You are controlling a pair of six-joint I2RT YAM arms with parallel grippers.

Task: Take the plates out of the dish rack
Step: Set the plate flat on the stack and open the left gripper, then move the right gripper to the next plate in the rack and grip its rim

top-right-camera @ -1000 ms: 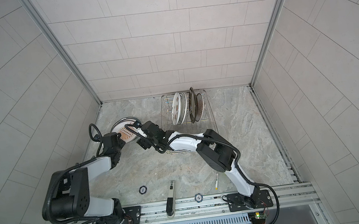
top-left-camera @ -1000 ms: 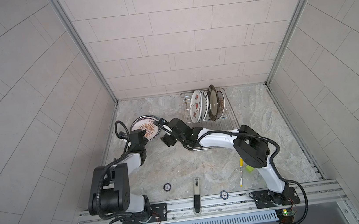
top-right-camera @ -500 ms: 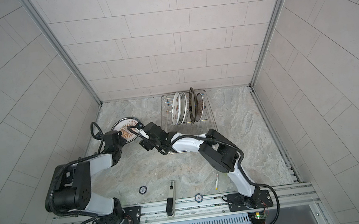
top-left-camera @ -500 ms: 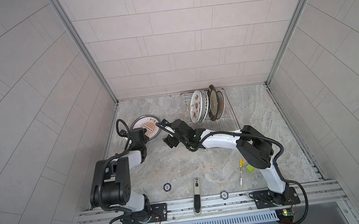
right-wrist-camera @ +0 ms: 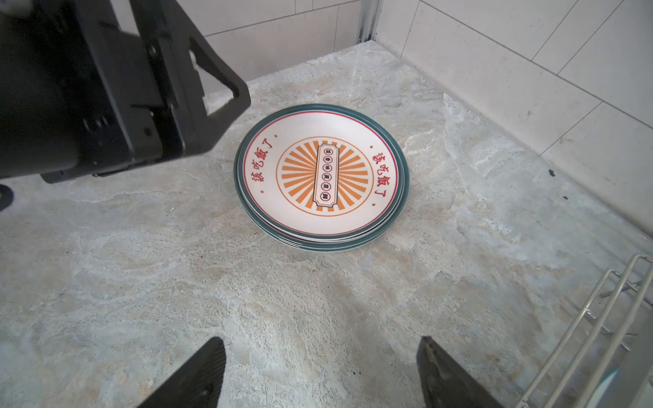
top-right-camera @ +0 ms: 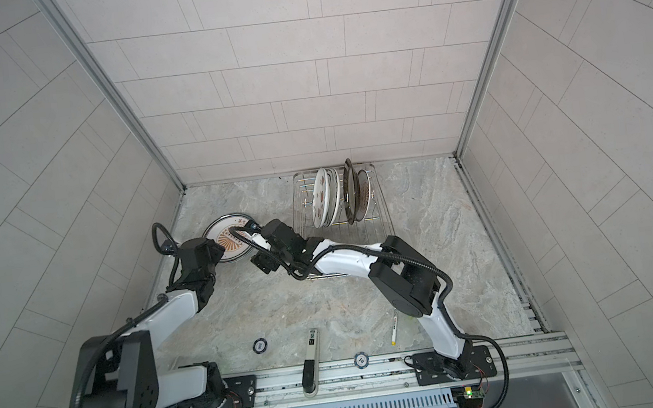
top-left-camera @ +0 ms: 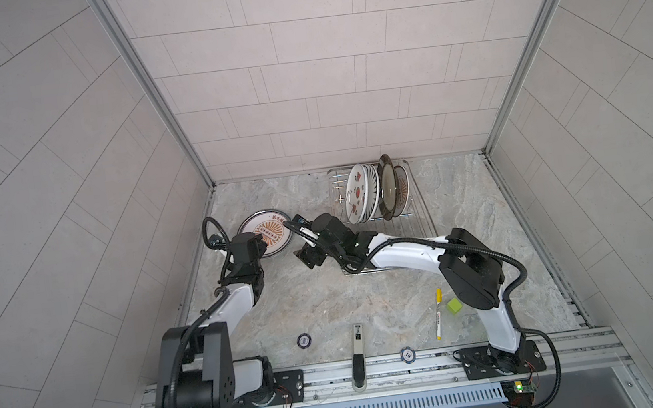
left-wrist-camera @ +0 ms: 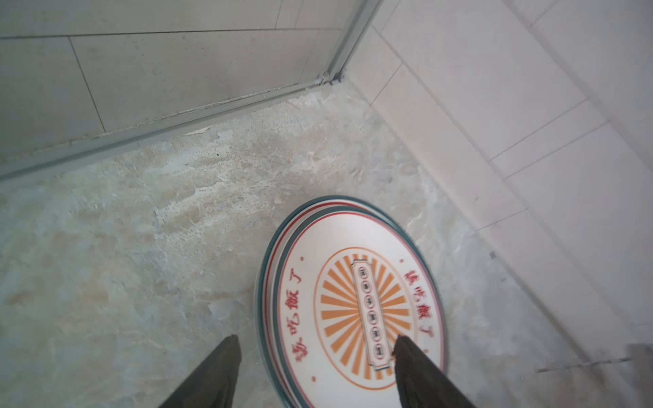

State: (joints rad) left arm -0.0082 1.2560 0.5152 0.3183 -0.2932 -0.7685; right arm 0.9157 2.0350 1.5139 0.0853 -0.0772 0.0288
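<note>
Plates (top-left-camera: 362, 199) stand on edge at the far end of the dish rack (top-left-camera: 417, 228) in both top views, where the sunburst plates (right-wrist-camera: 321, 173) left of it look like one disc. The wrist views show them as a flat stack on the tabletop (right-wrist-camera: 176, 282). The left gripper (left-wrist-camera: 314, 353) is spread wide over the stack's rim. The right gripper (right-wrist-camera: 318, 371) gapes wide over bare tabletop, holding nothing.

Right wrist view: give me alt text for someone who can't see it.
A short stack of orange-sunburst plates lies flat on the marbled counter. The left arm and its black end hang near it, the right gripper and its open fingers frame the foreground, and a dish rack corner shows at the edge.
</note>
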